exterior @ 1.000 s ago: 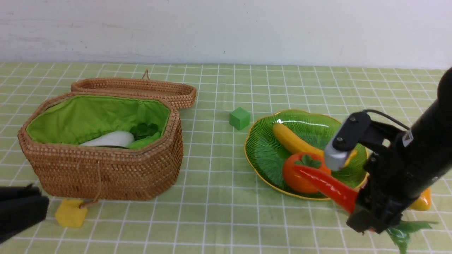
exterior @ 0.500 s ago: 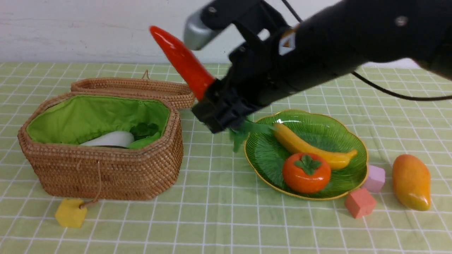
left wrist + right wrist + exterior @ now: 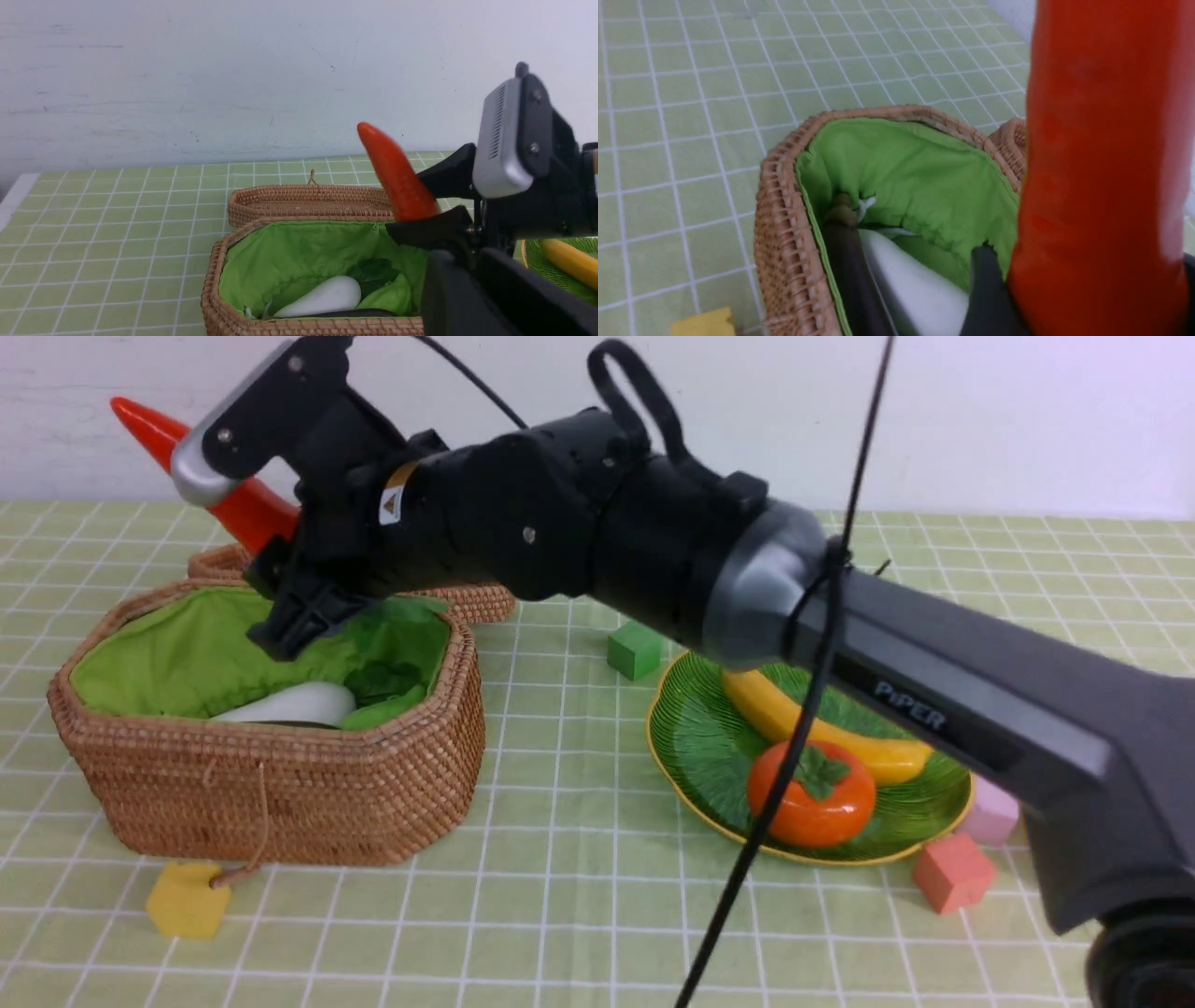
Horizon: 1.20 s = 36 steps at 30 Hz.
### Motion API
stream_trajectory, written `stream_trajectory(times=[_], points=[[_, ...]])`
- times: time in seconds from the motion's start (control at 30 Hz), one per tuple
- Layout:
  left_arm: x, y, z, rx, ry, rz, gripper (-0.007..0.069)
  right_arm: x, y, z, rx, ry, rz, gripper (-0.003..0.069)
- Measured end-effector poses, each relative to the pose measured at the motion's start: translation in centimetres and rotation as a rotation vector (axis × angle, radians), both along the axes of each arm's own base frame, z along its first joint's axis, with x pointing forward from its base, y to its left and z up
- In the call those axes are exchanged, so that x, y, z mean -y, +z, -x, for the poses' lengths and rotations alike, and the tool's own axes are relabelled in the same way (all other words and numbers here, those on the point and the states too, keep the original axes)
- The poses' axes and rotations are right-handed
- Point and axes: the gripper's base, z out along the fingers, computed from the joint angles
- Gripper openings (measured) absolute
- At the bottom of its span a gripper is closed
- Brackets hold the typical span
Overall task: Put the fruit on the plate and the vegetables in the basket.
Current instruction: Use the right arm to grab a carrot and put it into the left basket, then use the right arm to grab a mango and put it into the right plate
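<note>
Glossy carrot (image 3: pixel 238 504), woven wicker basket (image 3: pixel 280 793) (cloth-lined)

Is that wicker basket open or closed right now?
Open: the basket shows its green lining, and its lid lies flat behind it.

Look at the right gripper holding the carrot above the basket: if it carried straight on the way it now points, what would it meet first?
The right gripper points down and leftward across the basket. It would probably pass over the basket's left rim and meet the tablecloth beyond; depth is hard to judge. The carrot tilts upward, away.

A plain white painted wall (image 3: pixel 980 420) with faint scuffs stands at 12 o'clock, behind a light green checked tablecloth (image 3: pixel 579 915).
</note>
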Motion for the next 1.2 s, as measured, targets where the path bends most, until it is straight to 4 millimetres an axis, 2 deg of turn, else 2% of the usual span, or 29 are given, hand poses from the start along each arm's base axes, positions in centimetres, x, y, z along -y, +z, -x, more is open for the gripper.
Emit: stream_trajectory(times=[0.07,0.13,0.2,0.3,0.33,0.47,0.5,0.53,0.57,0.6,0.63,0.73,0.8,0.83,0.9,0.97,1.0,1.03,1.07,1.1,1.13,1.2], points=[[0.0,0.0,0.0,-0.003,0.0,0.002,0.0071,-0.2,-0.8,-0.2,-0.008,0.0,0.014,0.0413],[0.0,0.0,0.0,-0.004,-0.001,0.003,0.0071,-0.3,-1.2,-0.3,-0.017,0.002,0.024,0.0459],[0.0,0.0,0.0,-0.005,-0.001,0.004,0.0071,-0.2,-1.4,-0.2,-0.034,0.007,0.047,0.0595],[0.1,0.0,0.0,0.002,-0.01,0.008,0.0071,0.3,-0.7,0.4,-0.063,0.017,0.087,0.0668],[0.1,0.0,0.0,0.003,-0.011,0.008,0.0071,0.3,-0.7,0.4,-0.068,0.018,0.092,0.0668],[0.6,0.2,0.1,0.01,-0.059,0.037,0.0071,2.4,2.3,2.1,-0.141,0.001,0.164,0.0638],[1.0,0.2,0.2,0.007,-0.108,0.053,0.0071,3.9,3.9,3.2,-0.198,-0.033,0.217,0.0592],[1.1,0.1,0.2,0.001,-0.117,0.058,0.0071,4.1,4.2,3.3,-0.193,-0.039,0.212,0.0584],[1.4,0.1,0.3,-0.004,-0.149,0.062,0.0071,5.1,5.0,4.0,-0.225,-0.062,0.254,0.0553],[1.9,0.0,0.6,-0.019,-0.208,0.049,0.0071,7.1,6.8,5.1,-0.262,-0.122,0.323,0.0477],[2.2,-0.2,0.7,-0.032,-0.252,0.038,0.0071,8.2,7.5,5.6,-0.272,-0.157,0.361,0.0433],[3.3,-0.7,1.4,-0.079,-0.399,0.0,0.0071,12.1,10.5,6.4,-0.24,-0.313,0.397,0.0238],[3.9,-1.0,2.0,-0.105,-0.489,-0.032,0.0071,14.5,11.4,6.3,-0.255,-0.408,0.371,0.0138],[3.9,-1.0,2.0,-0.101,-0.501,-0.044,0.0071,14.7,11.5,6.3,-0.255,-0.414,0.372,0.0129],[4.6,-1.3,2.7,-0.131,-0.609,-0.062,0.0071,18.6,11.3,5.6,-0.329,-0.557,0.332,0.0056],[4.9,-1.4,3.1,-0.141,-0.666,-0.071,0.0071,22.1,10.9,5.5,-0.398,-0.67,0.297,0.0036],[5.0,-1.4,3.2,-0.146,-0.676,-0.067,0.0071,22.9,10.7,5.4,-0.418,-0.7,0.287,0.0036],[5.1,-1.4,3.4,-0.144,-0.705,-0.077,0.0071,25.8,9.5,5.0,-0.485,-0.796,0.279,0.0039],[5.2,-1.4,3.5,-0.143,-0.722,-0.082,0.0071,27.6,8.9,5.0,-0.524,-0.857,0.267,0.005],[5.3,-1.4,3.6,-0.142,-0.739,-0.086,0.0071,30.6,7.3,4.7,-0.603,-0.964,0.254,0.0078],[5.3,-1.4,3.6,-0.141,-0.74,-0.088,0.0071,31.4,7.1,4.6,-0.617,-0.991,0.249,0.0083],[5.3,-1.4,3.7,-0.138,-0.751,-0.095,0.0071,35.4,3.5,4.2,-0.782,-1.14,0.226,0.0174]])
